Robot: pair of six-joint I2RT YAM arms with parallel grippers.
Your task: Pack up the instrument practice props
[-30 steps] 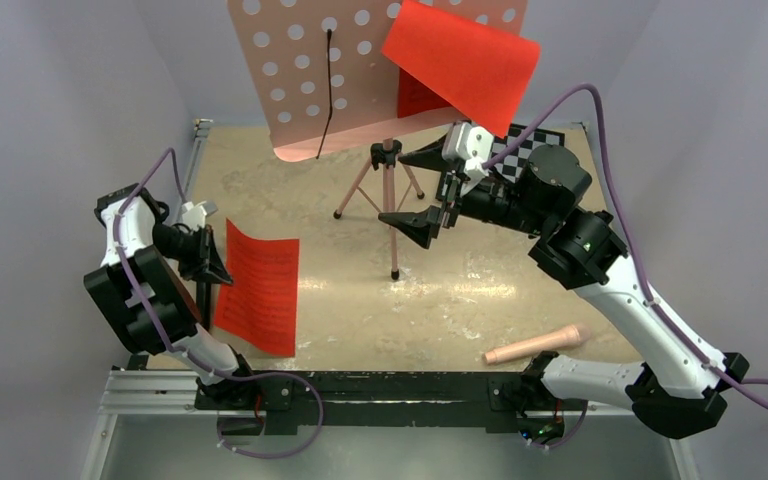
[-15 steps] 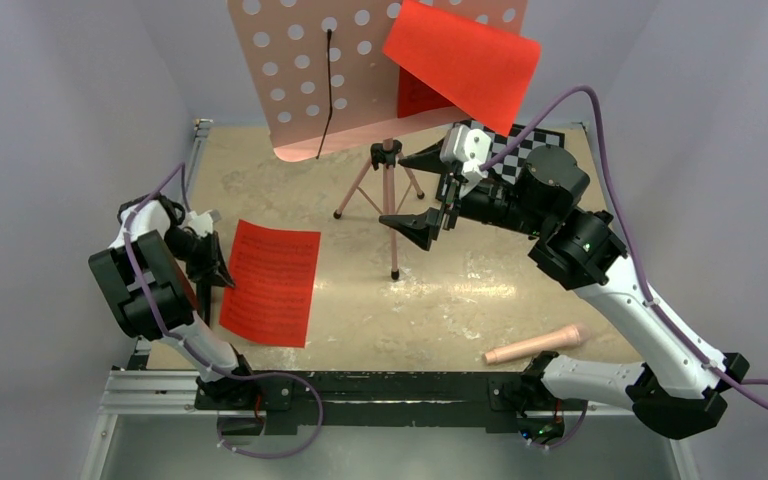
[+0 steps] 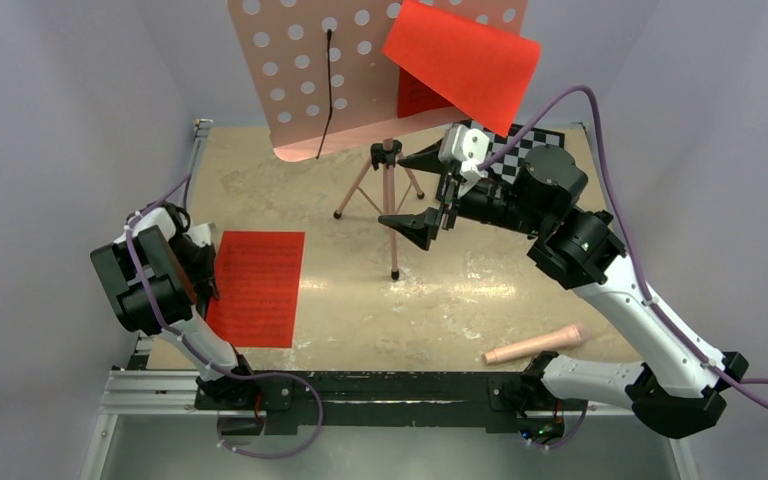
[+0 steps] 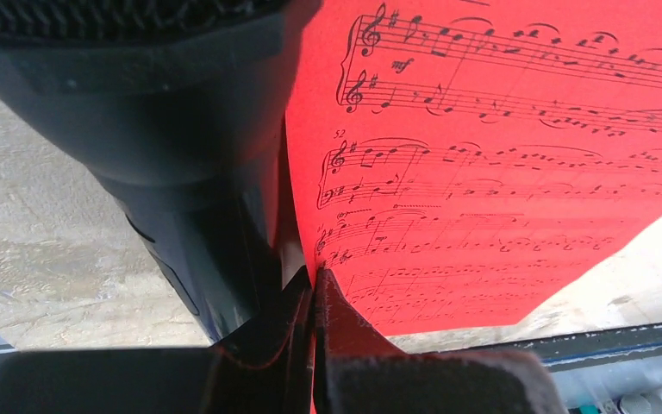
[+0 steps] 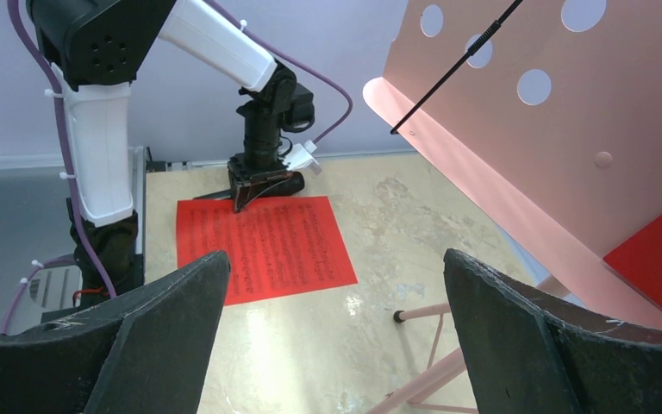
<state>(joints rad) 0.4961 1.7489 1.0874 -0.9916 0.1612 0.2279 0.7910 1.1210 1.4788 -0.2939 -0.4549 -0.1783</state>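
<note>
Fingers [image 4: 263, 345] of the left gripper [image 4: 313, 285] are closed almost completely, with only the left edge of a red sheet-music page [image 4: 483, 172] between them. That page lies flat on the table [image 3: 380, 310], at its left side just beside the left arm. It looks light, thin and floppy. Held by one edge it would likely droop and flap, and a hard squeeze or a drag would crease it. Flat on the table it offers no purchase from above, so an edge is the sensible place to take hold. A second red page [image 3: 460, 62] curls over the top of the pink music stand [image 3: 300, 80]. Beside the stand's pole, the right gripper [image 3: 422, 190] hovers with its fingers spread wide, holding nothing.
</note>
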